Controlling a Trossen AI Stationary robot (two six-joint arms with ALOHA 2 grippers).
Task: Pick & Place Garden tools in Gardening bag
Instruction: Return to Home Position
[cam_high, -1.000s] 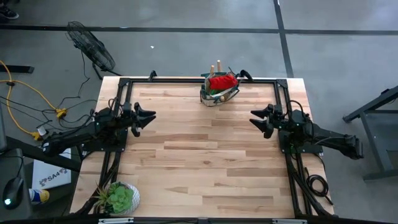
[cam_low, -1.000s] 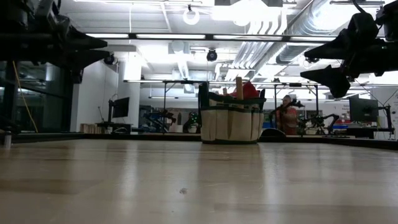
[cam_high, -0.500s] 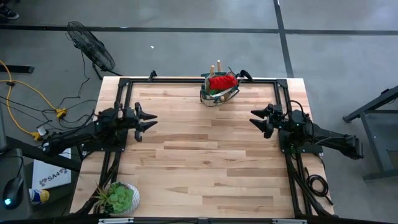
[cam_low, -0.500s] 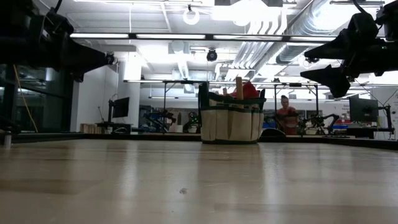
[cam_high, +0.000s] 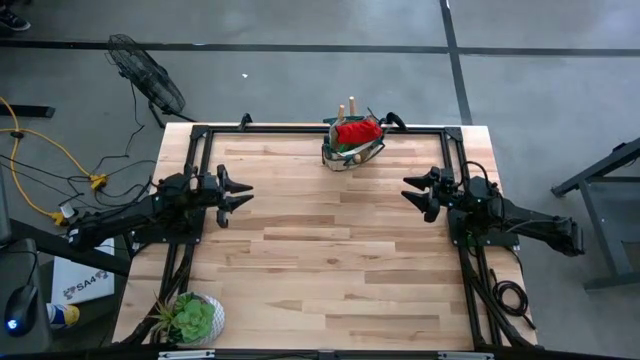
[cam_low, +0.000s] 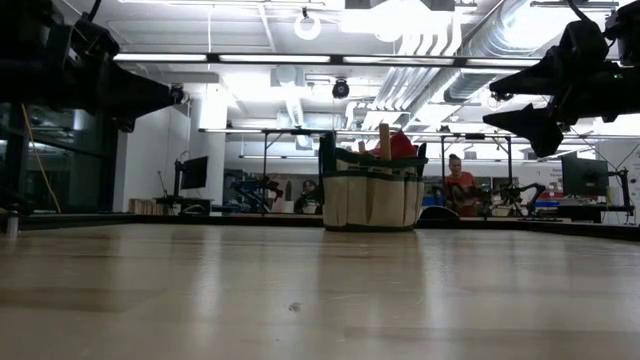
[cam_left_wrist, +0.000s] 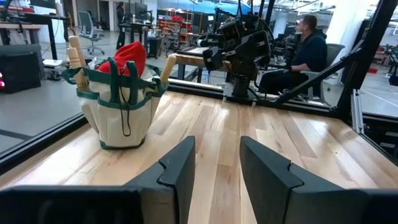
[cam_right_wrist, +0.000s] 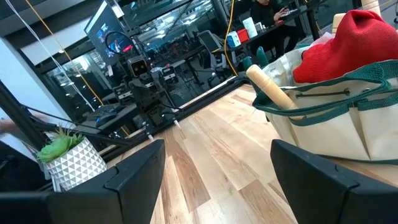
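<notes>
Stretched level above the table (cam_high: 320, 262) from its left side, with the left gripper (cam_high: 245, 194) aimed inward, fingers parted by only a narrow gap and gripping nothing. Mirrored from the right side by the right gripper (cam_high: 410, 192), with fingers spread wide, also empty. Well apart from both, upright at the far edge: the gardening bag (cam_high: 352, 153), topped with a red glove (cam_high: 357, 131), with 3 wooden handles (cam_high: 346, 107) poking out beside it.

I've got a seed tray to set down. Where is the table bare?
The middle of the table, between the left hand and right hand, is bare; so is the near edge right of the potted plant. Only the far edge is crowded, by the gardening bag.
</notes>
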